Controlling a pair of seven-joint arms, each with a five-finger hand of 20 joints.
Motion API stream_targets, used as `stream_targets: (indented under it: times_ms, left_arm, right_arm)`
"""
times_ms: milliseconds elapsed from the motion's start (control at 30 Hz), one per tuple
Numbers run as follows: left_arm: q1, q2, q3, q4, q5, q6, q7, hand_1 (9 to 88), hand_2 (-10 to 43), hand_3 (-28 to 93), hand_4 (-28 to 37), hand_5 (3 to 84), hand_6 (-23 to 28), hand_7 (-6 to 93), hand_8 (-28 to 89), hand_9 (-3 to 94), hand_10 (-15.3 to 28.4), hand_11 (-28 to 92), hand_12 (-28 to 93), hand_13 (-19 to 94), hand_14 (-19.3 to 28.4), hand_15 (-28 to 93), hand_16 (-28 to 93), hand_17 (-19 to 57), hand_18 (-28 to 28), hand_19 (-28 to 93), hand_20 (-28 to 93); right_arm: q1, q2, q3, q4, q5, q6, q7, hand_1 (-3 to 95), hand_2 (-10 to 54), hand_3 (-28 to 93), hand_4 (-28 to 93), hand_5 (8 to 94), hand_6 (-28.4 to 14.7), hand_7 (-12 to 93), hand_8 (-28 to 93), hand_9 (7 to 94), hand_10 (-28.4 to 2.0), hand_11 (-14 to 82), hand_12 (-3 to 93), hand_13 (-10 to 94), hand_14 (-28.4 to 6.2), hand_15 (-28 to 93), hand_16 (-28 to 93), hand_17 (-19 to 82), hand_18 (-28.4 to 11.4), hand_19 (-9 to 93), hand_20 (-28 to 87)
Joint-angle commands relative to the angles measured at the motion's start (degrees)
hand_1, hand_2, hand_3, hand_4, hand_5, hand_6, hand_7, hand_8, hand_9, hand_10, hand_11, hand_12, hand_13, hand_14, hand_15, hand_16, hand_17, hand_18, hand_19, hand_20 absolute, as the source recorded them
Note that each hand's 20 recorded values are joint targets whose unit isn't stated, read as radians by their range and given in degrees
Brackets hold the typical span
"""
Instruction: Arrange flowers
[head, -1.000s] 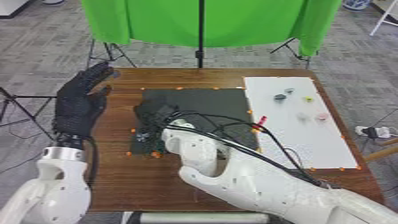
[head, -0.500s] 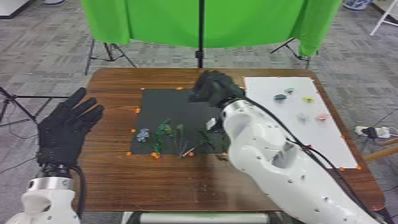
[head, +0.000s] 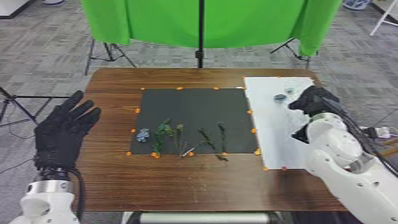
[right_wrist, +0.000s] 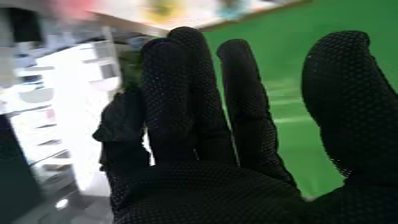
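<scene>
Head view: black-gloved right hand (head: 313, 102), fingers straight, ungrasping; slate-blue flower head (head: 280, 97) just left, apparently unplaced; farther left, green artificial stems (head: 160, 137) laid out, seemingly partial.

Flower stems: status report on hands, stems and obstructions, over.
Left hand open, at table's left edge. Right hand open, over white board, hiding part of it. Green stems lying on dark mat, nothing over them.

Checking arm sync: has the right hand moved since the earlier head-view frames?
Yes, rightward: the right hand was at the black mat and is now past its right edge, over the white sheet.
</scene>
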Motion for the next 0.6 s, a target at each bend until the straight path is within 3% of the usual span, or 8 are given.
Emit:
stream_targets:
  times_ms: [33, 200, 333, 400, 467, 533, 600]
  left_arm:
    - [1.4, -0.28, 0.59, 0.09, -0.71, 0.71, 0.41, 23.4, 8.0, 79, -26.9, 41.1, 10.6, 10.4, -8, 35.9, 19.9, 24, 11, 26, 26.8, 47, -8, -7.3, 25.4, 54, 22]
    - [0.9, -0.55, 0.85, 0.27, -0.49, 0.41, 0.22, 23.3, 8.0, 79, -26.8, 41.1, 10.6, 10.6, -8, 35.9, 19.9, 24, 11, 26, 26.8, 47, -8, -7.4, 25.4, 54, 22]
    - [0.6, -0.77, 0.87, 0.32, -0.22, 0.05, -0.3, 23.3, 7.9, 79, -26.8, 41.1, 10.6, 10.6, -8, 35.9, 19.9, 24, 11, 26, 26.8, 47, -9, -7.4, 25.3, 54, 21]
    - [0.4, -0.96, 0.82, 0.32, -0.09, -0.04, -0.54, 23.3, 7.9, 79, -26.8, 41.1, 10.6, 10.6, -8, 35.9, 19.9, 24, 11, 26, 26.8, 47, -9, -7.4, 25.4, 55, 21]
    - [0.3, -1.05, 0.74, 0.25, 0.11, -0.14, -0.83, 23.3, 7.9, 79, -26.8, 41.1, 10.6, 10.7, -8, 35.9, 19.9, 24, 11, 26, 26.8, 47, -9, -7.4, 25.4, 55, 21]
    - [0.2, -1.27, 0.65, 0.25, 0.36, -0.39, -1.33, 23.3, 7.9, 79, -26.8, 41.1, 10.6, 10.7, -8, 35.9, 19.9, 24, 11, 26, 26.8, 47, -9, -7.5, 25.4, 55, 21]
    - [0.4, -1.19, 0.55, 0.1, 0.33, -0.25, -1.38, 23.3, 7.9, 79, -26.8, 41.1, 10.7, 10.7, -9, 35.9, 19.8, 24, 11, 26, 26.8, 47, -9, -7.5, 25.4, 55, 21]
  right_arm:
    - [1.2, 1.8, -2.8, 4.6, -1.5, -3.0, 1.2, 33.0, -9.5, 80, -28, 53.9, 0.3, 18, -14, 55.8, -18.0, 26.7, 13.7, 51, -14.7, 76, 10, 21, -23.0, 87, 50]
    - [4.7, 1.3, -7.9, 7.6, -3.1, -6.8, 2.6, 33.2, -9.5, 81, -28, 52.0, 0.7, 19, -14, 55.2, -17.9, 25.8, 13.7, 51, -14.8, 76, 9, 21, -22.9, 88, 50]
    - [8.4, 0.1, -12.8, 11.0, -6.4, -9.8, 4.3, 36.4, -9.5, 80, -28, 54.7, 1.7, 19, -14, 61.5, -16.2, 28.8, 14.3, 55, -13.7, 77, 9, 23, -23.2, 89, 50]
    - [9.4, 0.6, -16.0, 12.3, -9.2, -5.4, 4.4, 41.2, -9.5, 79, -28, 61.0, 2.3, 19, -14, 67.7, -12.7, 30.4, 15.3, 60, -11.5, 76, 11, 26, -23.3, 91, 48]
    - [9.7, 0.7, -17.2, 12.2, -9.9, -1.5, 5.1, 50.4, -9.5, 69, -28, 74.6, 2.5, 18, -4, 81.2, -8.7, 21.5, 27.2, 68, -8.6, 74, 15, 31, -22.7, 93, 49]
    - [9.8, 0.9, -18.2, 11.9, -12.6, 1.1, 5.0, 55.2, -9.5, 65, -28, 83.6, 3.0, 17, 1, 88.3, -7.5, 22.1, 30.0, 73, -7.3, 73, 17, 35, -22.4, 93, 51]
    - [9.3, 1.0, -17.8, 10.8, -13.5, 2.5, 4.8, 57.8, -9.5, 63, -28, 87.4, 3.5, 17, 2, 91.0, -7.3, 27.8, 28.1, 77, -6.4, 73, 18, 37, -22.1, 93, 54]
